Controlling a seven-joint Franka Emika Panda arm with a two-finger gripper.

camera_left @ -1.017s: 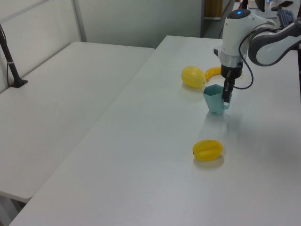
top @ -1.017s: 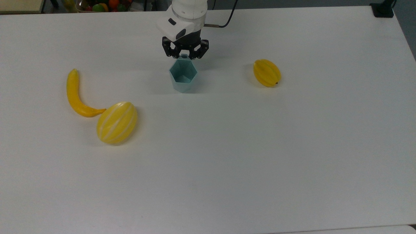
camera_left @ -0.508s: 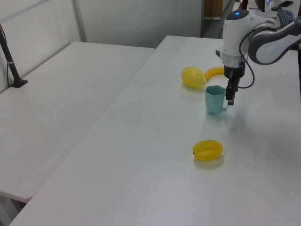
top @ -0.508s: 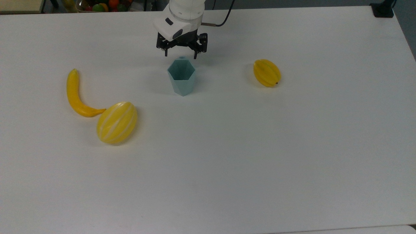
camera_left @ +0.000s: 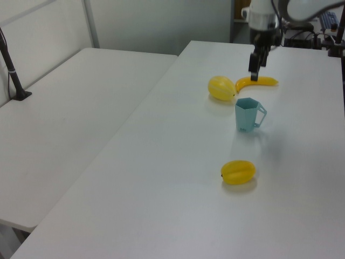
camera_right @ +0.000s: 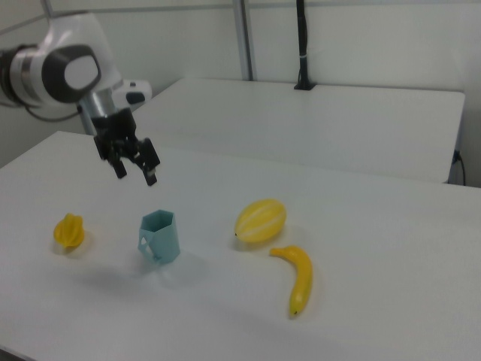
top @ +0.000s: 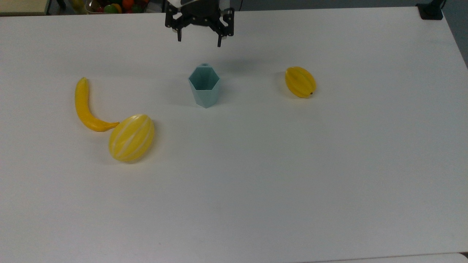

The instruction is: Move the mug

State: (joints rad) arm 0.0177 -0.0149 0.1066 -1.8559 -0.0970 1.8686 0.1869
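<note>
While its two fingers are held spread apart with nothing between them, the gripper (top: 199, 41) is seen raised clear of the white table (top: 278, 175), touching no object; the same open stance is shown in the right view (camera_right: 136, 173), and the fingers are seen edge-on in the left view (camera_left: 253, 73).

Taken from left to right across the top view, one banana (top: 85, 107) and one pale-striped yellow melon (top: 131, 137) are found below and well to the left of the gripper, the banana's tip just beside the melon. One mug (top: 204, 86), pale teal-blue with a hexagonal rim, is stood upright on the table directly below the gripper in the top view, apart from it, its small tab handle turned toward the gripper. One ribbed yellow starfruit (top: 300, 82) is set below and to the gripper's right, well apart from the mug.

Four loose objects are counted in all. The mug is shown again in the left view (camera_left: 248, 114) and the right view (camera_right: 160, 236). No label or writing can be read on any object.
</note>
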